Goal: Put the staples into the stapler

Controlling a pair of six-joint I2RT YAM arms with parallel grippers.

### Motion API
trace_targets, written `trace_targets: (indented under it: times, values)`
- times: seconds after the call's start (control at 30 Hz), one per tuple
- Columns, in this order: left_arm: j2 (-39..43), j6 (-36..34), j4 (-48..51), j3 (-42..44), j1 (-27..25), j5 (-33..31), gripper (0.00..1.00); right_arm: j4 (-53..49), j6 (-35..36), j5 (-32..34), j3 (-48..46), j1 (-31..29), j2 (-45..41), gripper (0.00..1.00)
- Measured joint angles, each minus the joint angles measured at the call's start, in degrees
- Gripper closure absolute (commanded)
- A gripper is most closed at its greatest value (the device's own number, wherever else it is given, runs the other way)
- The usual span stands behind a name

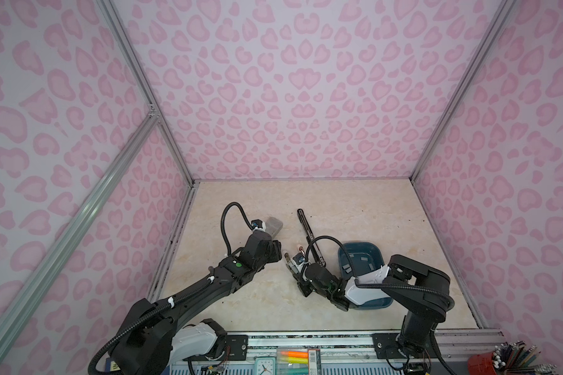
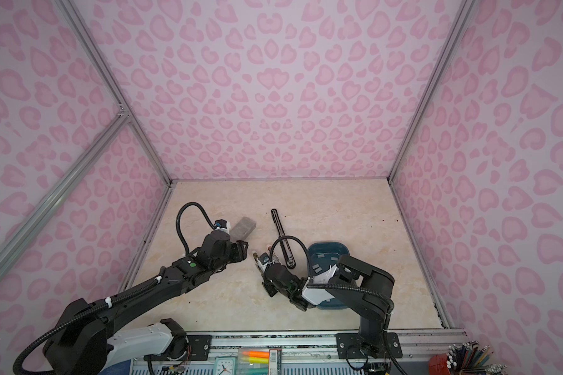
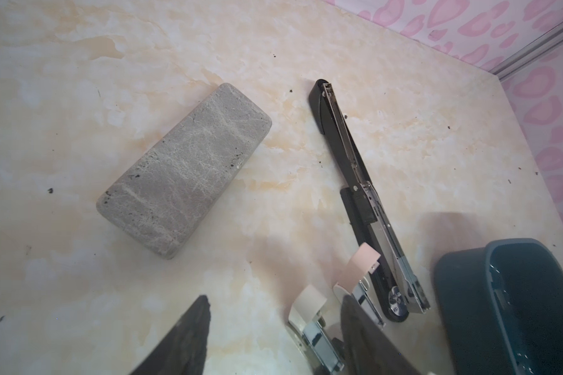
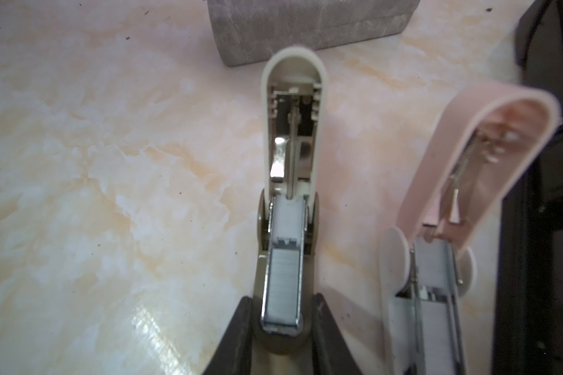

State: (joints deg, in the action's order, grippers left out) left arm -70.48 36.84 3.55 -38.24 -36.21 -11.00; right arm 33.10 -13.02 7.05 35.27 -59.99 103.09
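My right gripper (image 4: 282, 302) is shut on the front end of a small cream stapler (image 4: 291, 136) lying on the table. Its lid is hinged up, and a strip of staples (image 4: 283, 282) sits in its channel. A pink stapler (image 4: 436, 246) lies open beside it, and metal shows in its channel too. The long black stapler (image 3: 355, 175) lies opened flat behind them. More staples (image 1: 363, 258) lie as loose strips in the blue tub (image 1: 341, 259). My left gripper (image 3: 275, 297) is open just left of the cream stapler (image 1: 288, 259), with nothing between its fingers.
A grey speckled block (image 3: 182, 168) lies on the table behind my left gripper (image 1: 277, 251). The blue tub (image 2: 310, 259) stands right of the black stapler (image 2: 281, 232), partly under my right arm. Pink patterned walls close in three sides.
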Motion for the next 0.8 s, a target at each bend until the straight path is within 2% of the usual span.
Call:
trace_targets:
  times: [0.73, 0.8]
  values:
    - [-14.16, -0.74, -0.81, -3.89, -0.94, 0.35, 0.63, 0.28, -0.02, -1.27, 1.14, 0.55, 1.09, 0.86]
    - [-15.13, -0.87, -0.92, -4.00, -1.05, 0.52, 0.68, 0.42, -0.04, -1.42, 1.20, 0.66, 1.22, 0.86]
